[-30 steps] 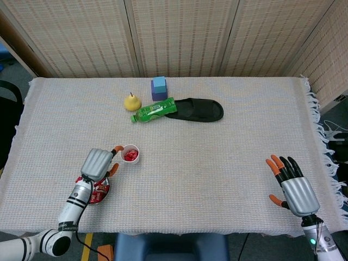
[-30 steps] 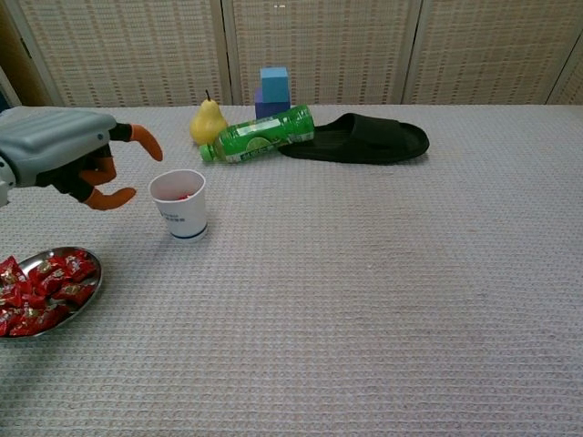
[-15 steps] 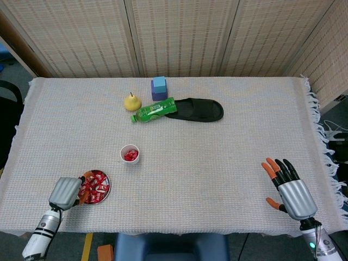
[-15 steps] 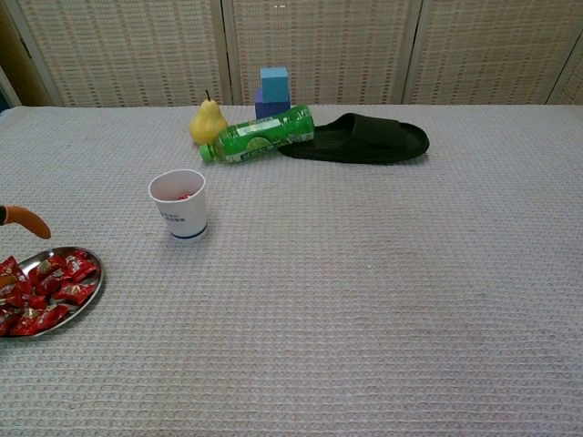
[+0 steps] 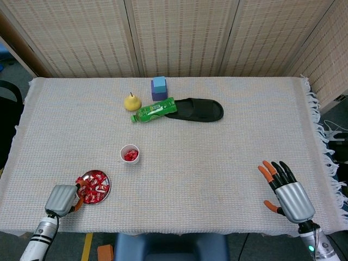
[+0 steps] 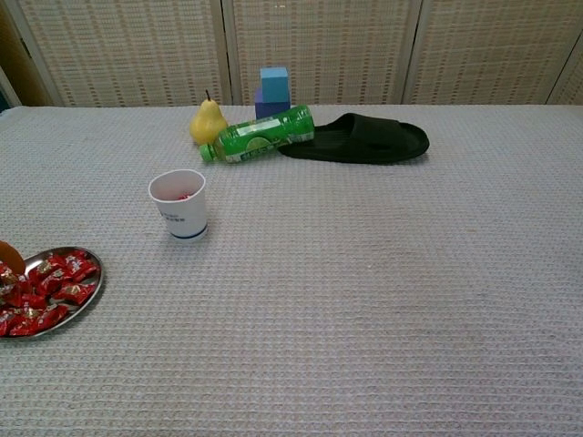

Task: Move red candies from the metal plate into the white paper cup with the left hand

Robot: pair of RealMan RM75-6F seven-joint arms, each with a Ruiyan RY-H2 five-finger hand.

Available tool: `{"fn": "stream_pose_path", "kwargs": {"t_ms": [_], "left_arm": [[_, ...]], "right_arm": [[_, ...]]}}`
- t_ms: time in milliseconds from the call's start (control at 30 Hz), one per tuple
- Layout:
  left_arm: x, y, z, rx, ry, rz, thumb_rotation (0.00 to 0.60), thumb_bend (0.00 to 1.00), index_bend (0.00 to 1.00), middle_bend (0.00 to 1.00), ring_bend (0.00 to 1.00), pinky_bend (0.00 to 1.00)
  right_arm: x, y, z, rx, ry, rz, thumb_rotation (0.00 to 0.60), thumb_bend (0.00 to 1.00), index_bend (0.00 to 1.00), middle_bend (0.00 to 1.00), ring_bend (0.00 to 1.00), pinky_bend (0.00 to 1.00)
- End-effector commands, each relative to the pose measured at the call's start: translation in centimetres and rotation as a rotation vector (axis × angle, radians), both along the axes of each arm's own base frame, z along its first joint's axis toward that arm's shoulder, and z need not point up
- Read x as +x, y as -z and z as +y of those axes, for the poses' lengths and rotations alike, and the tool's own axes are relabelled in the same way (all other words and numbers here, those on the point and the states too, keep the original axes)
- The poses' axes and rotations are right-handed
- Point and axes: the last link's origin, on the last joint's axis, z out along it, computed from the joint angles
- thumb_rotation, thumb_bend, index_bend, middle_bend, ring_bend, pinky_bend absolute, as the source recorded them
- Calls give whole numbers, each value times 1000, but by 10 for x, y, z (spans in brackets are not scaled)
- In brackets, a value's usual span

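The metal plate (image 5: 108, 186) (image 6: 96, 279) sits near the table's front left, heaped with red candies (image 5: 93, 184) (image 6: 43, 289). The white paper cup (image 5: 130, 155) (image 6: 179, 209) stands upright a little behind and right of it, with red candy showing inside. My left hand (image 5: 62, 199) is low at the plate's left rim, its fingers reaching over the nearest candies and its thumb held apart; I see nothing held in it. In the chest view only one orange fingertip (image 6: 8, 255) shows, at the left edge. My right hand (image 5: 287, 188) hovers at the front right, fingers spread and empty.
At the back of the table lie a yellow pear (image 5: 131, 101), a green bottle (image 5: 154, 110) on its side, a black slipper (image 5: 198, 110) and a blue block (image 5: 159, 87). The table's front edge runs just below both hands.
My left hand has gone from beside the cup back and down to the plate's left rim. The right hand has shifted slightly left.
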Motion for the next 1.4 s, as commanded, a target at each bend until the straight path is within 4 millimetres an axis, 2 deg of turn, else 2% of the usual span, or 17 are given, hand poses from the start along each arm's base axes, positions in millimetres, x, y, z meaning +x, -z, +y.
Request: {"fn": "stream_pose_path", "kwargs": {"t_ms": [33,467,700,900,1200,1400], "left_arm": [[-3,2,-1,-1,-8,8,600,392,281,1000,1000,1000],[0,14,4,2,2,3,600,390,358,1000,1000,1000],[-2,18,7,-6,-5,15,600,392,368,1000,1000,1000],[0,20,7,-7,2,15,600,392,374,1000,1000,1000],[-3,21,10,-7,-7,29,600,390,461,1000,1000,1000],[-3,20,10,-6,-6,33,600,391,472,1000,1000,1000]], "right_arm": [[1,-4,3,-16,-9,-8,600,59,0,0,0,0],[1,-6,5,-19,-13,-13,600,59,0,0,0,0],[1,-6,4,-21,-11,-12,600,60,0,0,0,0],[1,-5,4,-18,-10,-11,600,59,0,0,0,0],[0,-6,4,-19,-6,-11,600,59,0,0,0,0],[0,-5,3,-17,-4,-9,600,59,0,0,0,0]]}}
